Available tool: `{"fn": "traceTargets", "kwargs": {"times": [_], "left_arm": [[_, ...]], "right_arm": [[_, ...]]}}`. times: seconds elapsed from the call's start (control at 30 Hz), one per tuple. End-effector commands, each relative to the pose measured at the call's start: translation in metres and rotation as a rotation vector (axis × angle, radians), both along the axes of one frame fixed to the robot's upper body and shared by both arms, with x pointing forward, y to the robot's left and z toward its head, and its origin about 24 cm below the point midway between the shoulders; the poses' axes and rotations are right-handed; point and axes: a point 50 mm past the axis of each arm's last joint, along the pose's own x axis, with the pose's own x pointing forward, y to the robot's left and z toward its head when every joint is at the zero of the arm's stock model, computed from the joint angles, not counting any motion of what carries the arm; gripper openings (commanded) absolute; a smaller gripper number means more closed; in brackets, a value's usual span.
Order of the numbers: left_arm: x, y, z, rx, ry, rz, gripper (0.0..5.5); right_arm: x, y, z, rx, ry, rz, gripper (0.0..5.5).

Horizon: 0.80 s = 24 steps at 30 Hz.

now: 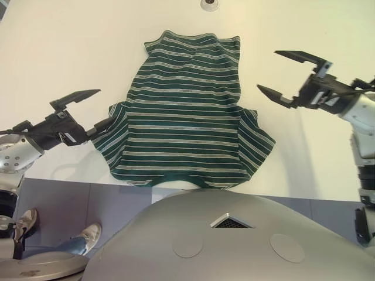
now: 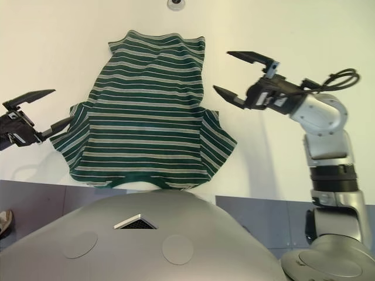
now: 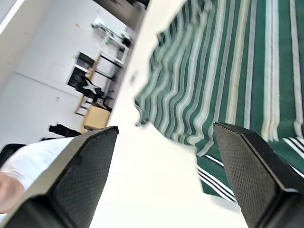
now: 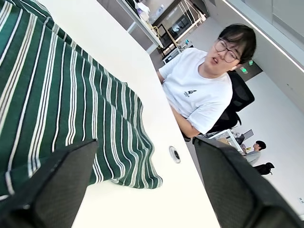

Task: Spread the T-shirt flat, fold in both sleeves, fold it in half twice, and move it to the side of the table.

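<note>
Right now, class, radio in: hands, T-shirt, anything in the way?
Left hand open at left sleeve. Right hand open, off to the side. T-shirt spread out, sleeves unfolded. Table port beyond it, no obstacle.

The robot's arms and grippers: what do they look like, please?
The left arm and right arm have rounded silver-grey shells with black joint bands. The left gripper and right gripper are black, each with two long pointed fingers, finely dotted inside. A black cable loops over the right forearm.
</note>
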Motion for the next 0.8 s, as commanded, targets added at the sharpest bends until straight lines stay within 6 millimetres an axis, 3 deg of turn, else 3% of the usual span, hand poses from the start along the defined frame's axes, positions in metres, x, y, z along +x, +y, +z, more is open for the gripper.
{"fn": "traceTargets", "kwargs": {"times": [0.03,0.2,0.4,0.57,0.7,0.8], "left_arm": [[0.018,-0.01,0.012,-0.126,-0.094,0.006,3.69],[0.052,-0.03,0.021,-0.23,-0.235,0.076,3.69],[0.09,-0.06,0.013,-0.143,-0.337,0.14,3.69],[0.112,-0.073,0.003,0.006,-0.361,0.154,3.69],[0.123,-0.083,-0.004,0.062,-0.36,0.134,3.69],[0.127,-0.091,-0.008,0.084,-0.348,0.1,3.69]], "right_arm": [[0.022,0.036,-0.022,-0.07,0.0,0.007,3.72],[0.024,0.064,-0.057,-0.143,0.048,0.05,3.72],[0.023,0.086,-0.074,-0.166,0.017,0.072,3.72],[-0.006,0.066,-0.086,-0.294,0.119,0.219,3.72],[-0.041,0.05,-0.078,-0.291,0.218,0.37,3.72],[-0.047,0.041,-0.071,-0.296,0.246,0.384,3.72]]}}
